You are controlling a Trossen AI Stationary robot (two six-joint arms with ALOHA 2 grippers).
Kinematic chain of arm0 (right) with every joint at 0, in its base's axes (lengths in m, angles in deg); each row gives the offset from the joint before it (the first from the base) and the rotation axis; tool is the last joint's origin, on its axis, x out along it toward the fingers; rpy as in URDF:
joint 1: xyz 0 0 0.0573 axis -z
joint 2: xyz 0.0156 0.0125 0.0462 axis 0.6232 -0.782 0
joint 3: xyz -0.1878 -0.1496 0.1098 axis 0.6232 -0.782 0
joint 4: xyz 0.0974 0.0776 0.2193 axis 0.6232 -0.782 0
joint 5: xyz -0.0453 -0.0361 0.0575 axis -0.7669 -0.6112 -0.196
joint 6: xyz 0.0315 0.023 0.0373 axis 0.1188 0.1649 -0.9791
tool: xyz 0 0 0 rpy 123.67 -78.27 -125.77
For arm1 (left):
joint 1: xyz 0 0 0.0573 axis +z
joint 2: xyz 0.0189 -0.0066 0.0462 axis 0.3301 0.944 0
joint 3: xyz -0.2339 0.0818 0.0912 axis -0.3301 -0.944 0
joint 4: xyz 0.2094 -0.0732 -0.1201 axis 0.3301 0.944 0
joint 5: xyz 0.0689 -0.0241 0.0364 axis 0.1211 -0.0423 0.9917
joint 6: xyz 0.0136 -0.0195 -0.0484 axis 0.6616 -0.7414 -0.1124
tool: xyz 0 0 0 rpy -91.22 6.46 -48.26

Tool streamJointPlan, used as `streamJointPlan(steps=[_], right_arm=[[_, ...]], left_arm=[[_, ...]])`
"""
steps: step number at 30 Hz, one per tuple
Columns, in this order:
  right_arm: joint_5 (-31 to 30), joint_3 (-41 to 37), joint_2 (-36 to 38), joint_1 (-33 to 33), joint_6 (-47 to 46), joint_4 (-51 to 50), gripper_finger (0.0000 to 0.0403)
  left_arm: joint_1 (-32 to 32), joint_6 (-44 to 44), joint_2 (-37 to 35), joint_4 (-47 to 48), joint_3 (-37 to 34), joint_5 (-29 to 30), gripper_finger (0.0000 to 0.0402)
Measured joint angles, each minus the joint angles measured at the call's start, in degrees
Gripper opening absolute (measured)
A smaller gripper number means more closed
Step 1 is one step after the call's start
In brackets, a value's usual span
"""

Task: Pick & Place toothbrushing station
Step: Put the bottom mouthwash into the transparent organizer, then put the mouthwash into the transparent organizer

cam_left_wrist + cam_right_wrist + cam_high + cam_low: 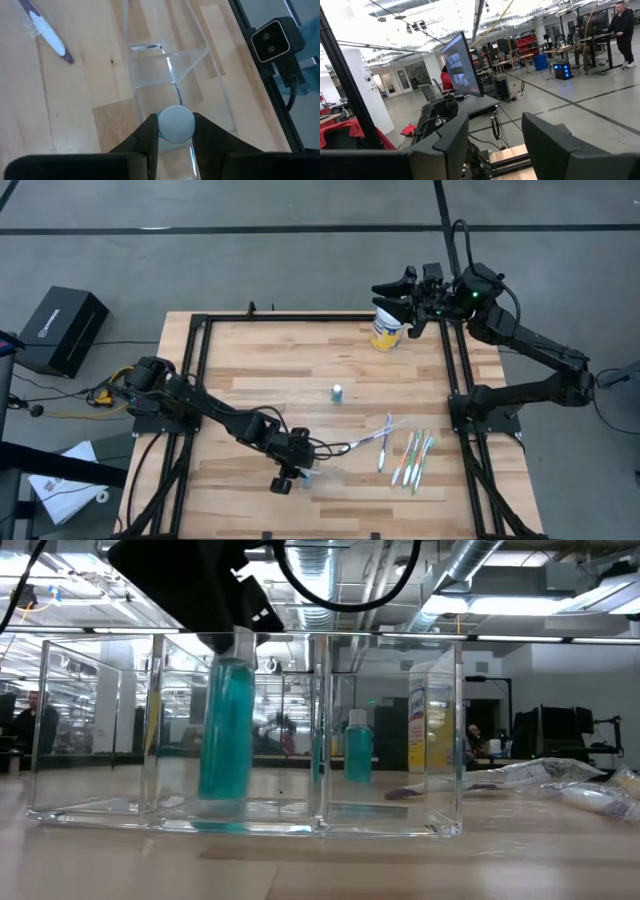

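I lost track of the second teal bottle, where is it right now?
The teal bottle is held by the left gripper inside the clear organizer, in its middle compartment in the low view, at the table's front edge left of the toothbrushes.

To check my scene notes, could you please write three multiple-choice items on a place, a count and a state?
1. Where is the teal bottle that the left pincer holds?
A. in the clear organiser
B. beside the yellow canister
C. among the toothbrushes

2. How many teal bottles show?
A. one
B. two
C. four

3. How is the right pincer?
A. shut on a toothbrush
B. shut on the canister
C. open and empty

Key:
1 A: the left pincer grips the held bottle inside a compartment of the clear organiser.
2 B: a second bottle stands alone mid-table.
3 C: the right pincer hangs raised, fingers apart, with nothing between them.
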Motion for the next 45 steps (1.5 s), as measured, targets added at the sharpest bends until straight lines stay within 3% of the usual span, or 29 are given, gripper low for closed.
streamJointPlan(steps=[5,10,13,23,35,38,45], right_arm=[[0.0,0.0,0.0,0.0,0.0,0.0,0.0175],[0.0,0.0,0.0,0.0,0.0,0.0,0.0175],[0.3,0.0,0.0,0.0,0.0,0.0,0.0175],[0.7,0.0,0.0,0.0,0.0,0.5,0.0175],[0.8,1.5,0.0,-0.8,-0.1,3.8,0.0175],[0.5,3.9,0.1,-1.2,2.3,-3.0,0.0175],[-8.6,10.5,-3.5,-6.7,10.3,-34.4,0.0162]], left_arm=[[0.0,0.1,0.0,-0.6,0.0,0.5,0.0087],[0.0,1.1,0.0,-1.0,0.0,0.5,0.0154],[0.0,1.1,0.0,-1.1,0.0,0.4,0.0172],[0.0,0.6,-1.2,-2.4,0.0,0.3,0.0163],[4.1,1.0,-14.0,-3.1,0.0,9.4,0.0178],[7.0,-1.3,-18.8,-2.1,0.0,12.2,0.0181],[14.6,-3.5,-31.6,-0.1,0.0,20.3,0.0182]])
